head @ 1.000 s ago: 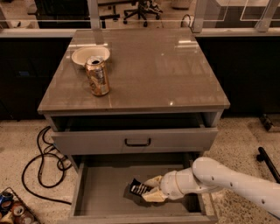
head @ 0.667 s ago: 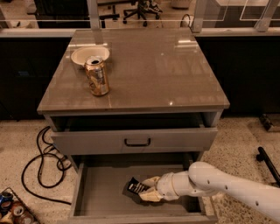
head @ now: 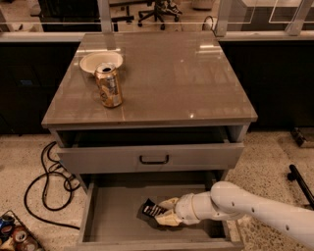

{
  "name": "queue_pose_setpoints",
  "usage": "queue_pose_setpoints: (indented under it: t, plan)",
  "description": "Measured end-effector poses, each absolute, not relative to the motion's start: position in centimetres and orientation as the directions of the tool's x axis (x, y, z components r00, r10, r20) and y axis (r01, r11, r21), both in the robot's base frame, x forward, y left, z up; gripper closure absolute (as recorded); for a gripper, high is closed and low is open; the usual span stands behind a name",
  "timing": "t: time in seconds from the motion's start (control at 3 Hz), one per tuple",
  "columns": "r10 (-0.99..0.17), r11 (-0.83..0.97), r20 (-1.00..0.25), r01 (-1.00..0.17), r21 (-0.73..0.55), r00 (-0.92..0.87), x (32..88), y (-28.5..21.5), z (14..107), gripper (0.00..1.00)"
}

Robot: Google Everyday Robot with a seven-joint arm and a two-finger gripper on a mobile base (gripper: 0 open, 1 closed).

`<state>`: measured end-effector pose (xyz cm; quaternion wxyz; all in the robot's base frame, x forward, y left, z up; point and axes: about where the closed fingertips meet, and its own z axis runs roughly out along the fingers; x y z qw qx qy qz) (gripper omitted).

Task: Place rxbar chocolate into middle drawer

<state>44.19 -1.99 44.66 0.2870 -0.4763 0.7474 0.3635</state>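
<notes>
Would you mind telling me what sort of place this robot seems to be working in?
Probably an office or lab: wheeled black office chairs stand beyond the grey cabinet, and a black cable trails over speckled flooring. The gripper, inside the grey middle drawer, holds the black-wrapped rxbar chocolate.

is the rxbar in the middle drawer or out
Inside: the rxbar chocolate is within the middle drawer walls, held by the gripper; touching floor: cannot tell.
</notes>
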Motion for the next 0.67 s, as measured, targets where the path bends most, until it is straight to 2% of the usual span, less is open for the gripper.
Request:
queue_pose_setpoints:
  t: [0.67]
  plan:
    - [-0.504,0.276,-0.776,-0.922,0.273,-0.381,44.03,-1.7,44.59,0.3]
